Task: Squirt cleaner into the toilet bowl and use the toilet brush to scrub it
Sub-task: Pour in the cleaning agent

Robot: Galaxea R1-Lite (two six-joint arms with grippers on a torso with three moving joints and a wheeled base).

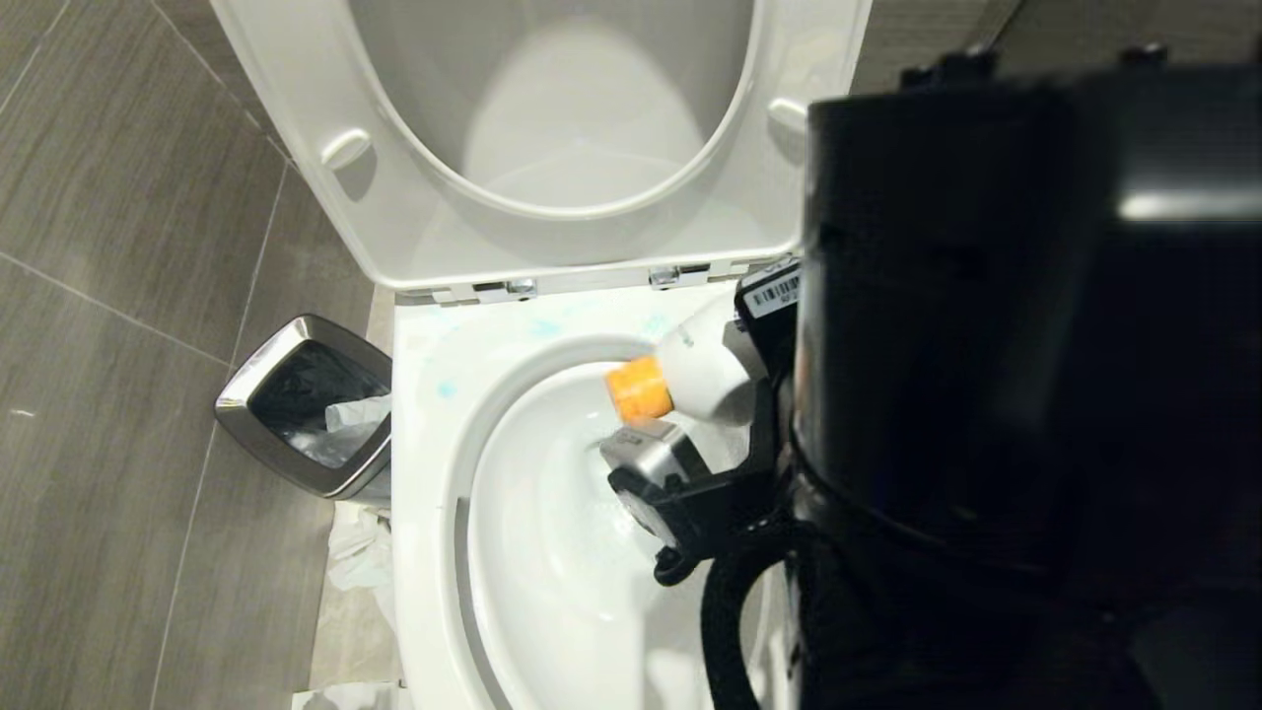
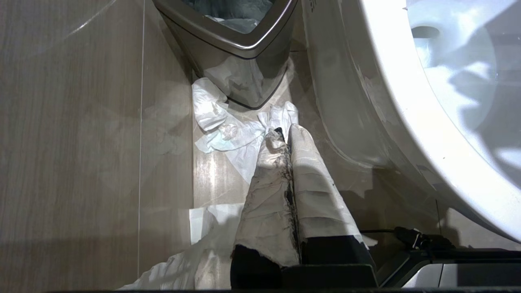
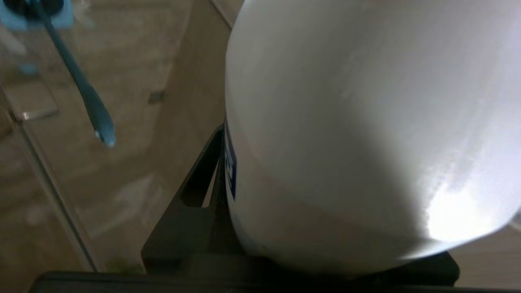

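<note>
A: How many things do you count around the toilet bowl (image 1: 434, 513)?

B: One bowl, with one seat (image 1: 394, 227) tipped up behind it on two chrome hinges (image 1: 513, 289). One steel waste bin (image 1: 306, 404) sits on the floor just beside the bowl's left side, with crumpled white paper (image 2: 228, 130) between its foot and the bowl. One white bottle (image 1: 705, 367) with an orange cap (image 1: 639, 390) is tilted over the bowl, cap pointing down toward the basin's inside.

A: And the cleaner itself?

B: Pale turquoise dabs (image 1: 446, 389) on the bowl's flat rim, at its back and left. I can't count them surely; they are faint smears.

A: The brush?

B: One, with a dark teal handle (image 3: 81, 87), standing in its light-blue holder (image 3: 36, 16) on the floor, well apart from the bowl. It shows only in the right wrist view.

A: The grippers?

B: Two. The right gripper (image 1: 759, 394) is clamped on the bottle's body over the bowl's right side; its dark finger (image 3: 191, 203) lies against the white wall. The left gripper (image 2: 283, 136) hangs low beside the bowl's outer wall, near the bin, its two taped fingers (image 2: 313, 183) pressed together with nothing between them.

A: Any writing?

B: A barcode label (image 1: 774, 289) on the right gripper's black housing, and a dark blue patch (image 3: 230, 167) on the bottle's side. No words can be read on either.
</note>
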